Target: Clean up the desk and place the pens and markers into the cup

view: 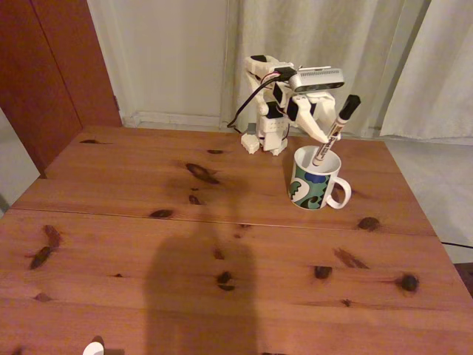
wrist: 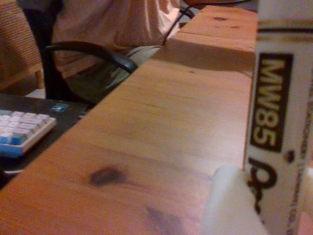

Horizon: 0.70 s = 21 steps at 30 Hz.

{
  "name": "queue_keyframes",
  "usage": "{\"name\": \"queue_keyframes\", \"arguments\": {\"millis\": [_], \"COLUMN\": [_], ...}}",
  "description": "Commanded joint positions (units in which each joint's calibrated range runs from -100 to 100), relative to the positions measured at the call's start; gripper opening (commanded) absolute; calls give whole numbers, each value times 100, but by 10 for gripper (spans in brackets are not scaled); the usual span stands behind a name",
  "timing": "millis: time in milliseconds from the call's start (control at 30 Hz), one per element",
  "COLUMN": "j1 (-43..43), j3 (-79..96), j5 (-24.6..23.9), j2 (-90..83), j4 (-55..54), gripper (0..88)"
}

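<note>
In the fixed view we see the gripper [view: 324, 138] with its jaws closed on the marker [view: 336, 127], which leans with its black cap up and its lower end inside the cup [view: 315, 182]. The cup stands upright on the desk [view: 148, 244], near its far edge just beside the arm's base. In the wrist view the marker's [wrist: 281, 112] lettered white barrel stands close at the right above the desk [wrist: 161, 137], with a keyboard [wrist: 22, 129] and a seated person [wrist: 112, 29] at the left.

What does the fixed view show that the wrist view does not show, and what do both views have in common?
Fixed view alone: the arm, its gripper holding the tilted marker with its lower end inside the patterned mug, curtains behind, and a shadow across the desk. Wrist view alone: the marker's lettering "MW85" close up, a keyboard at the left, a chair armrest and a seated person's clothing. Shared: the marker and the reddish knotty wooden desk.
</note>
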Motion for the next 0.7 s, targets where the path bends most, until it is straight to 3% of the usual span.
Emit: {"name": "queue_keyframes", "arguments": {"millis": [0, 433, 667], "j1": [-91, -35, -19], "j3": [111, 670, 670], "j5": [5, -84, -89], "j2": [-339, -654, -654], "j4": [-158, -158, -158], "gripper": [8, 13, 124]}}
